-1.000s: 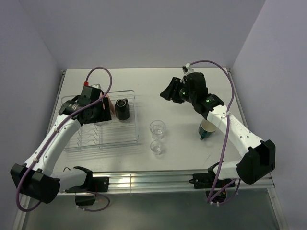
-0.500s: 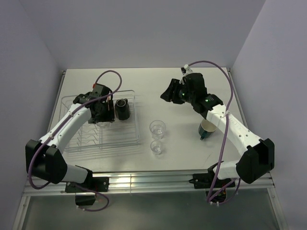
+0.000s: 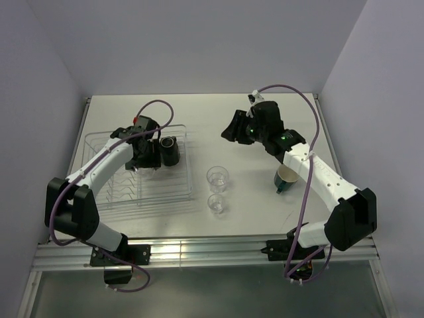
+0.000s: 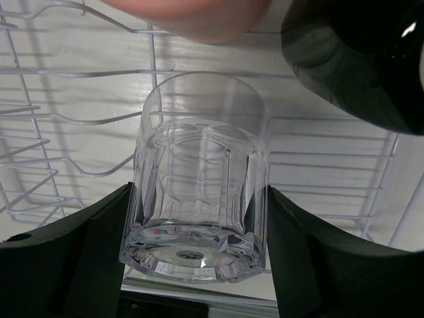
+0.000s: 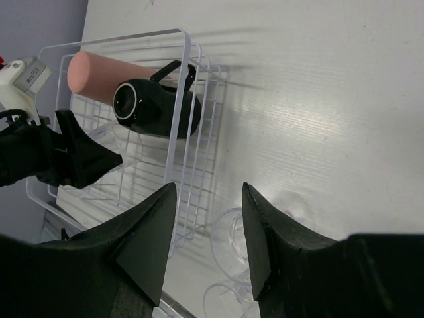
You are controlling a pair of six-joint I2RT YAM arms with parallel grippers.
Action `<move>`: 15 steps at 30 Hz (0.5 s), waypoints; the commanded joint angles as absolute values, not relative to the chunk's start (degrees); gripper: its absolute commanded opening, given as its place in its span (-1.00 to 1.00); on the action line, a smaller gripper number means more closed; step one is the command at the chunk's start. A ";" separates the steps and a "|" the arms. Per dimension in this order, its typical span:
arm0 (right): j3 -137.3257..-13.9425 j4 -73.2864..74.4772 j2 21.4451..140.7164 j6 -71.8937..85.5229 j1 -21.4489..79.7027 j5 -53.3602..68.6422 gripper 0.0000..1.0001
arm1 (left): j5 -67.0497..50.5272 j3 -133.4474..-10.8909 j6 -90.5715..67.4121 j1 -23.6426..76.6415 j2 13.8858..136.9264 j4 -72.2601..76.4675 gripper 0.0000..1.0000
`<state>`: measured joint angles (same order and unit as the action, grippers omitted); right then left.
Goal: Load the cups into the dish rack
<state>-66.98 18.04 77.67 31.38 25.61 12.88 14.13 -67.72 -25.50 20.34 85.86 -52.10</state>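
My left gripper (image 4: 199, 212) grips a tumbler (image 4: 202, 146) over the rack (image 3: 182, 192).
The jaws are part-open against its sides, and it may be touching the wires. A black mug (image 3: 170, 151) lies beside it. My right gripper (image 5: 209, 225) hangs open and empty above the table (image 3: 265, 212).

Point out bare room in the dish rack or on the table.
Dish rack: near half is bare; far end is crowded by black mug, salmon cup and left gripper holding a clear tumbler. Table: bare between the two loose tumblers and the green mug.
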 commanded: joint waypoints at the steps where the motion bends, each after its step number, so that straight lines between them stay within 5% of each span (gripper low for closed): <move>1: -68.12 17.14 77.96 30.15 25.31 12.13 0.04 | 15.91 -67.68 -24.70 20.30 86.13 -49.75 -0.61; 15: -68.64 17.67 78.66 29.80 25.40 12.30 0.04 | 16.61 -66.36 -24.96 20.04 89.21 -47.64 -0.28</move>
<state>-66.98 18.13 78.26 30.92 25.61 12.88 14.92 -66.54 -25.50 20.34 88.79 -50.17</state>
